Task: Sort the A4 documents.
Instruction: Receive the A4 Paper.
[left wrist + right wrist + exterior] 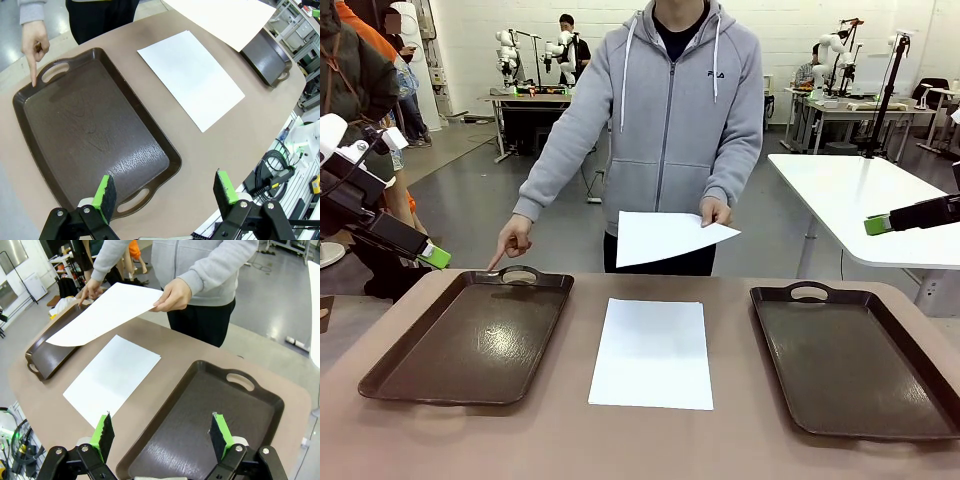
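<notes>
Left tool, right tool gape empty — flat sheet on table, raised sheet in hand.

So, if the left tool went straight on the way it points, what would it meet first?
Probably the left tray. The open left tool aims down at the tray's near half, with nothing in between. Depth is hard to judge, so it might land on the rim instead.

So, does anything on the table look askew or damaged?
Nothing stands out. A sheet lies flat between the left tray and the right tray, roughly square with them. The person's hand holds a second sheet above the table.
</notes>
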